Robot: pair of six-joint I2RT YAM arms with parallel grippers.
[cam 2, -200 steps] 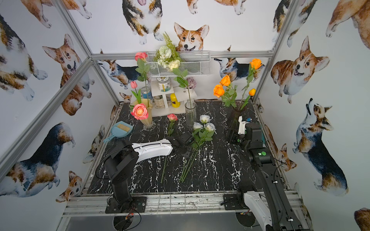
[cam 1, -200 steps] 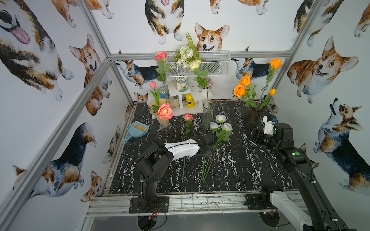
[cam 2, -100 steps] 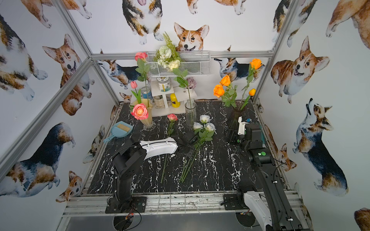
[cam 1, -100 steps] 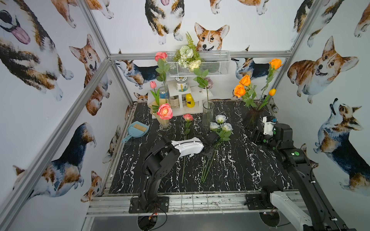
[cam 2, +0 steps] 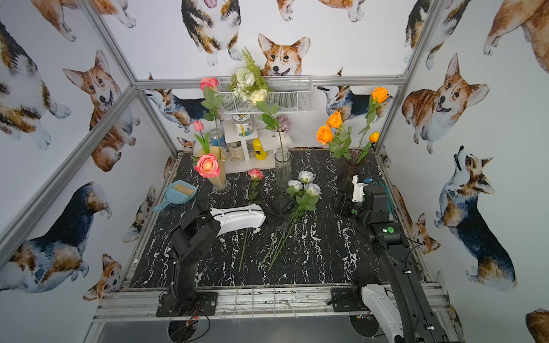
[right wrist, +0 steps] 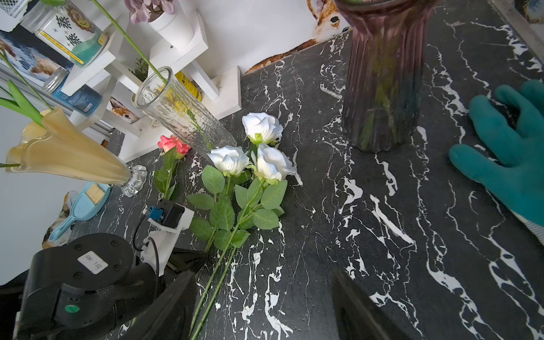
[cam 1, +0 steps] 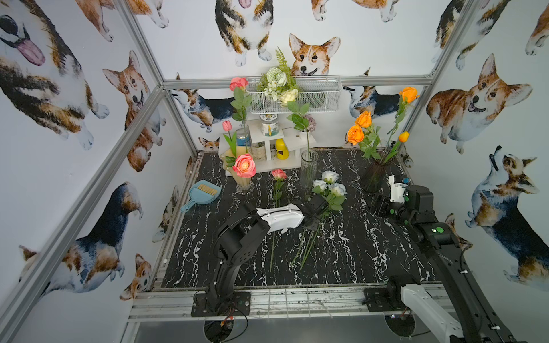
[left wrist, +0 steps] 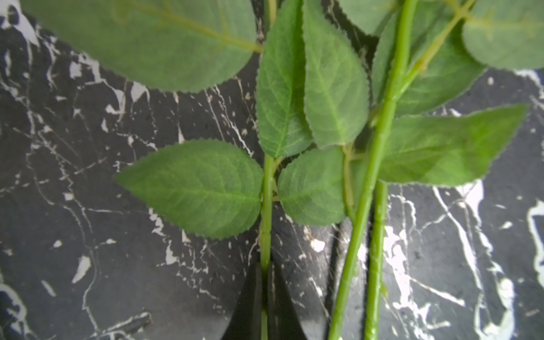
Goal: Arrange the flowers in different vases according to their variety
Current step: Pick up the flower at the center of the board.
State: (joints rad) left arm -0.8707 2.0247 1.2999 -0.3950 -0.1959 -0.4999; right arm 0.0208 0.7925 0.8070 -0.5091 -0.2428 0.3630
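My left gripper [left wrist: 265, 273] is pinched on one white rose's green stem [left wrist: 267, 223], lying on the black marbled surface [left wrist: 103, 265] beside two others; my right gripper [right wrist: 265, 306] gapes empty. Next I should lift it into the clear ribbed glass vase [cam 1: 308, 169].

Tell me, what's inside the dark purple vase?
Orange flowers stand in the dark purple vase, heads and leaves above its mouth. Its tinted glass shows the stems only faintly; their ends are hidden.

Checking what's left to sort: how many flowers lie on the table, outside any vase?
4. A pink rose lies between the yellow vase and the clear vase; three white roses lie bunched beside it. None seems hidden.
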